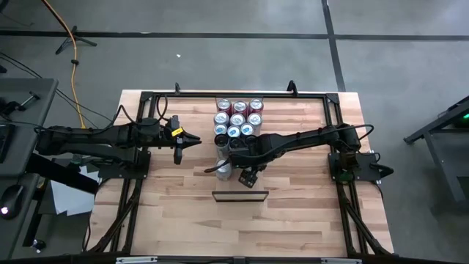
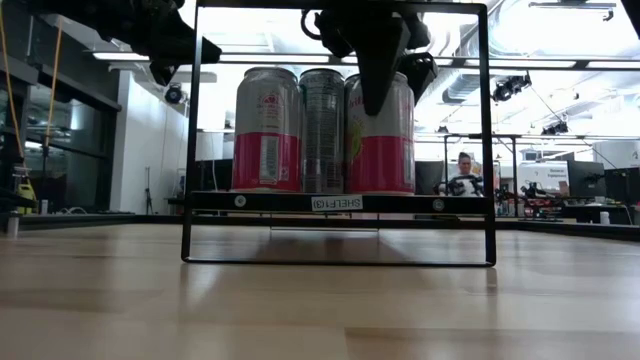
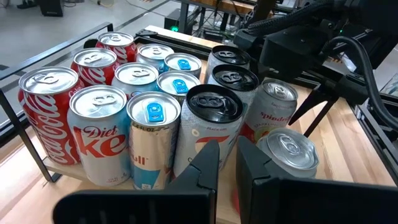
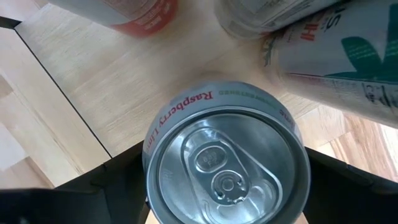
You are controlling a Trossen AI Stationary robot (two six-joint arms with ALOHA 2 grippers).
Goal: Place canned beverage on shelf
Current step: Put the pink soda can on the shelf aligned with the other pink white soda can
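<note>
The left gripper (image 1: 192,139) waits left of the cluster of cans (image 1: 238,117), fingers nearly closed and empty. At the cluster's near edge stands the raspberry-lime can (image 4: 227,158), the right gripper (image 1: 233,163) closed around its sides: likely rigid, smooth, slippery, best held mid-body. Neighbouring cans crowd it; the shelf (image 1: 240,196) lies beneath.

Butcher-block table (image 1: 293,220): cluster of cans (image 1: 238,117) at far middle, black frame shelf (image 1: 240,196) beneath.
</note>
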